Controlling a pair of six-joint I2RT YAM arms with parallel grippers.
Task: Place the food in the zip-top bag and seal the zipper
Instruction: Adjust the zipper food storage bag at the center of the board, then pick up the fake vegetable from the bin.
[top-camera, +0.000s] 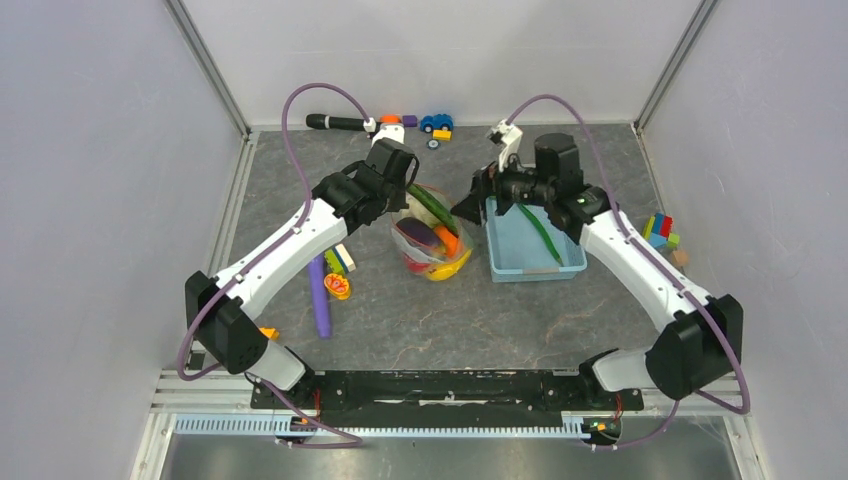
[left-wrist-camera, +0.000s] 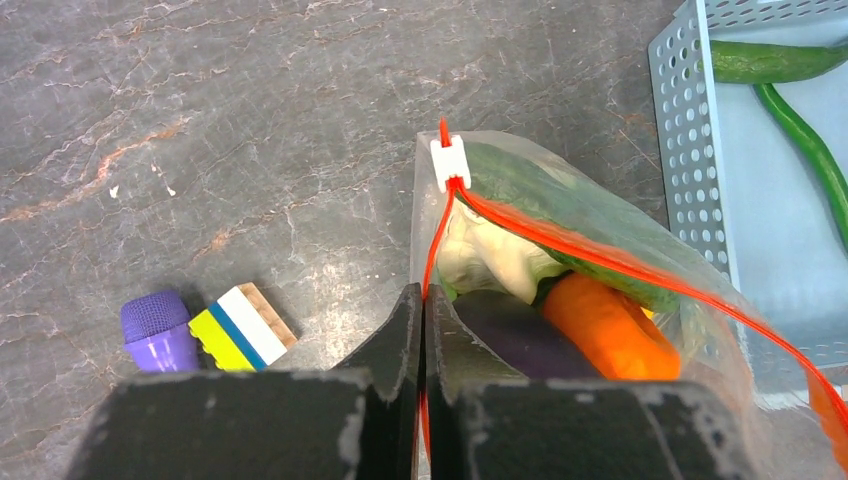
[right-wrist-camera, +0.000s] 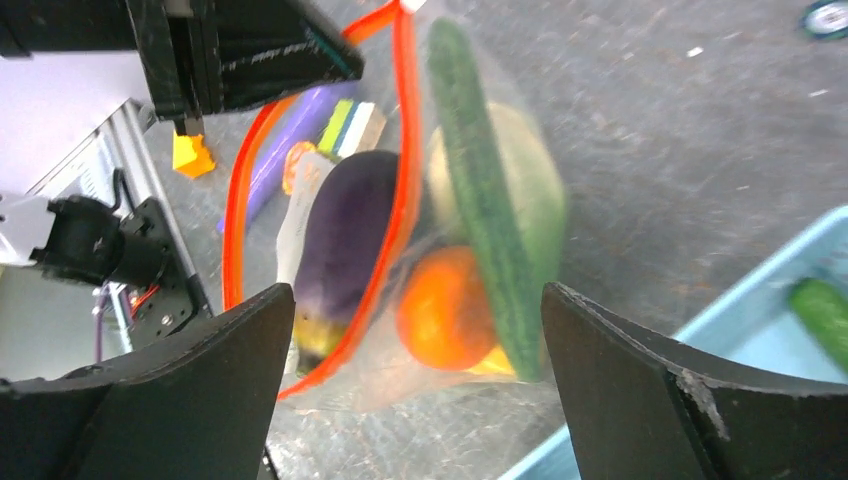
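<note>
The clear zip-top bag (top-camera: 432, 240) sits mid-table, bulging with food. Inside it are a purple eggplant (right-wrist-camera: 345, 235), a green cucumber (right-wrist-camera: 480, 180), an orange piece (right-wrist-camera: 440, 310) and the pale cabbage (left-wrist-camera: 485, 255). Its orange-red zipper (left-wrist-camera: 600, 262) gapes apart along most of its length, and a white slider (left-wrist-camera: 449, 163) sits at the far end. My left gripper (left-wrist-camera: 423, 300) is shut on the zipper edge at the bag's far left corner. My right gripper (right-wrist-camera: 416, 290) hangs open just beside the bag, touching nothing.
A light blue basket (top-camera: 530, 262) stands right of the bag with long green pieces in it. A purple stick (top-camera: 320, 300) and striped blocks (left-wrist-camera: 240, 325) lie left of the bag. Toy blocks (top-camera: 660, 232) lie far right. A toy car (top-camera: 436, 122) is at the back.
</note>
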